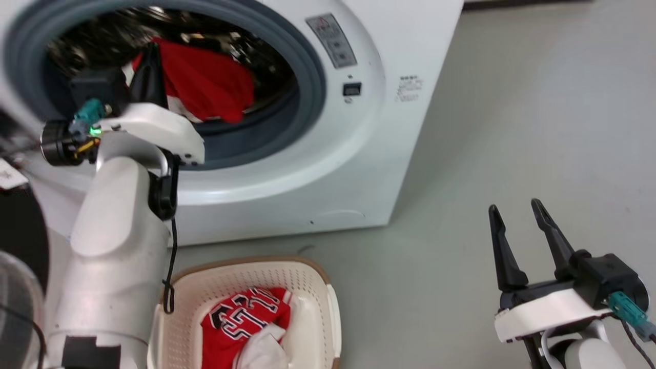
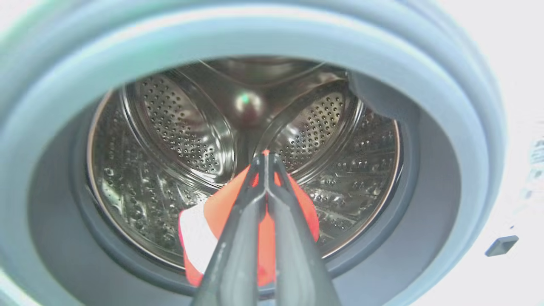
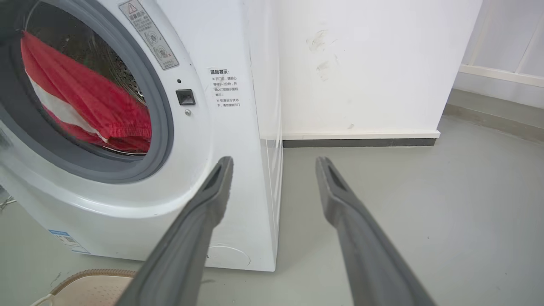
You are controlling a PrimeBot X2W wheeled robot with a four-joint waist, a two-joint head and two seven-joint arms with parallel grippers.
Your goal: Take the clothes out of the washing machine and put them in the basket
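Left jaws clamped on red garment, mid-frame at washing machine mouth, to haul it out. Jersey already in basket, bottom centre. Right jaws spread, idle, lower right.

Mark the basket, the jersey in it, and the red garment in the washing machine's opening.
basket point(image 1: 307, 287), head view, perforated inner wall.
jersey point(image 1: 238, 315), head view, lettered red front.
red garment point(image 3: 106, 102), right wrist view, plain red cloth.

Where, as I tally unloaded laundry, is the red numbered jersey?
Head view, lower left: the jersey lies inside the cream perforated plastic basket, before the white washing machine.
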